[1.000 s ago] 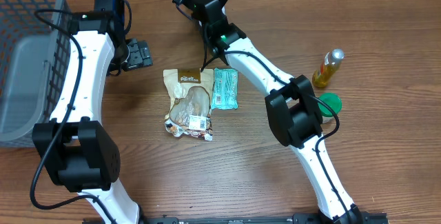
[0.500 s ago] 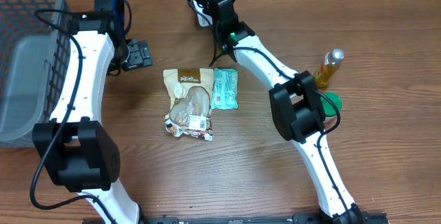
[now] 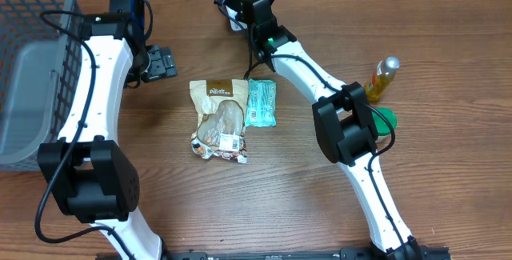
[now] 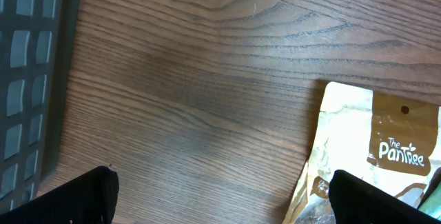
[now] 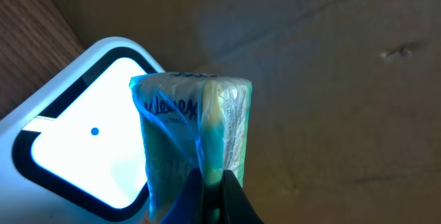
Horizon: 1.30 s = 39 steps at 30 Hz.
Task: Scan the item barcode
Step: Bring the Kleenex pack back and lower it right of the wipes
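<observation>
The right tool [image 5: 212, 189] clenches the tissue pack [image 5: 193, 127] by its seam before the lit scanner [image 5: 69, 148]; the left tool [image 4: 227, 196] hangs released. So thin a pinch may slip, or the barcode may face away, unread.

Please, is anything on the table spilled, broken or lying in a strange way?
Nothing stands out. The Pantree snack pouch and the teal packet lie side by side, the yellow bottle stands, and nothing is spilled.
</observation>
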Available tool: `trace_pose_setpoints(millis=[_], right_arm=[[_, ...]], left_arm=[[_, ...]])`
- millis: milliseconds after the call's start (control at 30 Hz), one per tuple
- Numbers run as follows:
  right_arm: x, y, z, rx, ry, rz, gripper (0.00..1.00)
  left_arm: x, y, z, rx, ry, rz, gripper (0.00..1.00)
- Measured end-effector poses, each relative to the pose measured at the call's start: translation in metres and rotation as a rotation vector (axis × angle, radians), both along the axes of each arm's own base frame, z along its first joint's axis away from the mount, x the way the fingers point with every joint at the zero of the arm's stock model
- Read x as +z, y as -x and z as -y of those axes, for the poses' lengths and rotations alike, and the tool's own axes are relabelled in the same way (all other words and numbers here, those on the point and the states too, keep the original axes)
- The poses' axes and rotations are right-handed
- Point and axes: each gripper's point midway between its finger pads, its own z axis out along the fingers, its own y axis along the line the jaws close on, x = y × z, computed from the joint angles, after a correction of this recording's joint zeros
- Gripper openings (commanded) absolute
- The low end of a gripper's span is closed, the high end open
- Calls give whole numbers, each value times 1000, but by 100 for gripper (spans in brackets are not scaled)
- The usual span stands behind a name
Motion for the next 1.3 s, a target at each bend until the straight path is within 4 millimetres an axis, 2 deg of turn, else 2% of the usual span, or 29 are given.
trace_pose_setpoints(millis=[233,400,567,700,733,800,867,933,1000,1033,1233,1300], right_arm=[[0,0,-3,16,-6,2,4],[12,-2,6,-62,-29,46,4],[18,13,18,-146,-47,-48,4],[54,48,31,-215,-119,-167,4],[72,66,38,-247,-166,-216,4],[93,91,49,-290,-237,-279,4],[109,125,64,-350,-333,-383,4],[113,157,81,-415,-411,-506,4],[103,182,97,-492,-457,-631,4],[92,196,108,-550,-472,-707,4],[6,244,161,-890,-470,-1008,4],[-15,256,171,-961,-454,-1063,5]], left_arm=[[0,0,0,0,0,0,99],[0,0,0,0,0,0,99],[0,0,0,0,0,1,100],[0,0,0,0,0,0,99],[0,0,0,0,-1,0,100],[0,0,0,0,0,1,99],[0,0,0,1,-1,0,100],[0,0,0,0,0,0,100],[0,0,0,0,0,0,99],[0,0,0,0,0,0,100],[0,0,0,0,0,0,100],[0,0,0,0,0,0,100]])
